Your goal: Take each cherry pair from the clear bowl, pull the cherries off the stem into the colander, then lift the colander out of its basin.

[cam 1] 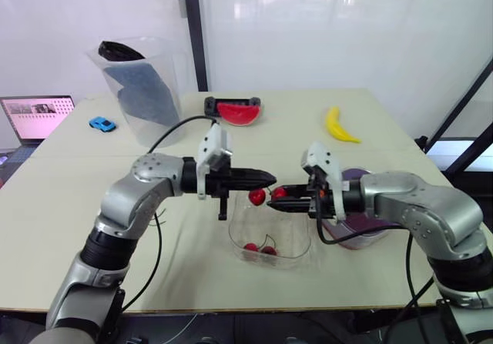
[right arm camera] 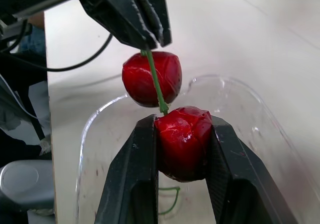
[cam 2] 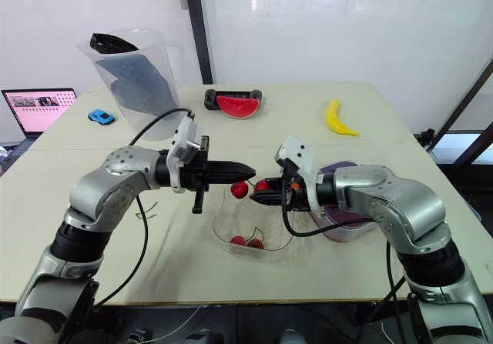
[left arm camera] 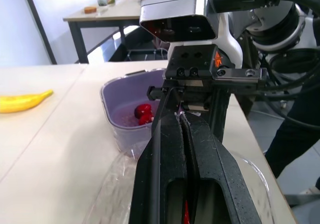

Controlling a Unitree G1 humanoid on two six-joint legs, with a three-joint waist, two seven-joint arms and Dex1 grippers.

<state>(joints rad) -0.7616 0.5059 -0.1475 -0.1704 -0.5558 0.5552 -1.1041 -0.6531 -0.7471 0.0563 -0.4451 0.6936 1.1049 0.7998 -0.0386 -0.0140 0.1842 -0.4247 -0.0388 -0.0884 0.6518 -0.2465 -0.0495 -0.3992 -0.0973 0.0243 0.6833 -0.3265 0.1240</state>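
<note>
Left gripper (cam 2: pixel 249 169) pinches thin green stem (right arm camera: pixel 155 79); right gripper (cam 1: pixel 280 193) clamps glossy red cherry (right arm camera: pixel 182 143). Clear bowl (cam 1: pixel 302 248), frame centre, on beige table (cam 1: pixel 69 205).

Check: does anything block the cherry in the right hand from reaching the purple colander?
Nothing visible does. The cherry in the right hand hangs over the clear bowl, beside the purple colander; only its stem, pinched by the left hand, ties it.

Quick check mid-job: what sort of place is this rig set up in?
Most likely a robot test lab, not a kitchen: a plain table with staged props like a watermelon slice, banana and toy car, a laptop open off to the side, and white sheeting closing off the space behind.
</note>
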